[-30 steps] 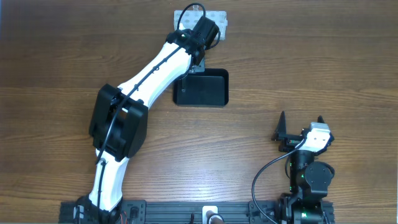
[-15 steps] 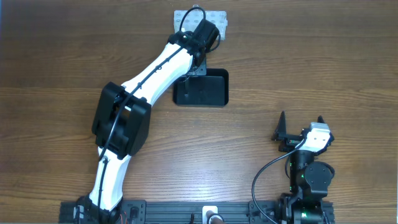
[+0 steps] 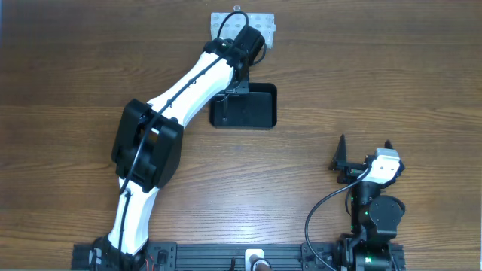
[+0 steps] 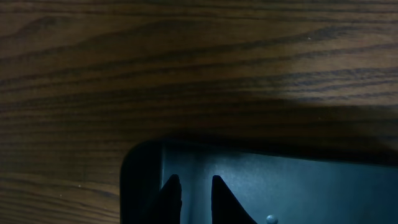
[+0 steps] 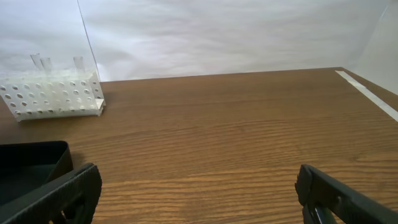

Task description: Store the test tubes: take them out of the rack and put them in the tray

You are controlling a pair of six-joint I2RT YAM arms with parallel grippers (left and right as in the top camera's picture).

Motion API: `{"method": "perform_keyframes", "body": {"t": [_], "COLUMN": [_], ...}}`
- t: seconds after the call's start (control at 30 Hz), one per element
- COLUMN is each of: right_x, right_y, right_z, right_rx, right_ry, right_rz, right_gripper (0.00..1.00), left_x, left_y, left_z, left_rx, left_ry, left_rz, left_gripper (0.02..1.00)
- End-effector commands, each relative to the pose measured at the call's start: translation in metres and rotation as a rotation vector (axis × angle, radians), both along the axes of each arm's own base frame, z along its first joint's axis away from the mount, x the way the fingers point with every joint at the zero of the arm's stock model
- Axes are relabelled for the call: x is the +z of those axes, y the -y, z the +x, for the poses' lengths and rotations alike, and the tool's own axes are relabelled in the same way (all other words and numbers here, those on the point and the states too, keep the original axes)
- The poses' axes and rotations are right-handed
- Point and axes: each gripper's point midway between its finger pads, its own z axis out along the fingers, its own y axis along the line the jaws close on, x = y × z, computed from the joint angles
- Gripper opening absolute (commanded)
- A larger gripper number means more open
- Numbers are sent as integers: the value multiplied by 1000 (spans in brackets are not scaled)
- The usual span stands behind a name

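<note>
Three test tubes [image 5: 78, 63] that I can make out stand upright in the white rack [image 5: 55, 94], at the far side of the wooden surface [image 3: 392, 75]. The black tray [image 3: 256, 109] lies just on the near side of the rack, apart from it. My left claw [image 4: 191, 186] hangs low over the tray's inside, close by one rounded corner. Seen from above, that arm stretches across to the tray's far left corner. The tips of that claw are a little apart, but whether it is clamped on something I cannot tell. A small pale dot [image 4: 269, 218] shows on the tray's floor, and I cannot make out what it is. My right claw [image 3: 365, 150] sits at the near right, well apart from tray and rack, spread wide with nothing in it.
</note>
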Motion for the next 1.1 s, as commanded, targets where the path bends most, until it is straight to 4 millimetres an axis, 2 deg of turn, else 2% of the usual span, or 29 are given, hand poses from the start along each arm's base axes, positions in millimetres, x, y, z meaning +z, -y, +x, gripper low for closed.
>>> {"method": "perform_keyframes", "body": {"t": [0.03, 0.2, 0.4, 0.63, 0.93, 1.1], "right_x": [-2, -2, -2, -2, -2, -2], "right_y": [1, 1, 1, 1, 1, 1], "right_z": [0, 0, 0, 0, 0, 0], "right_rx": [-2, -2, -2, -2, -2, -2], "right_ry": [1, 1, 1, 1, 1, 1], "right_rz": [-2, -2, -2, -2, -2, -2], "right_gripper": [991, 991, 991, 991, 993, 991], "left_x": [-11, -12, -22, -22, -22, -19], "left_y": [-9, -10, -9, -9, -9, -9], "left_z": [1, 1, -2, -2, -2, -2], "left_rx": [27, 29, 27, 28, 28, 27], "left_ry": [-23, -24, -50, -51, -53, -50], "left_rz": [12, 13, 11, 12, 12, 6], "left_gripper": [115, 117, 137, 148, 264, 292]}}
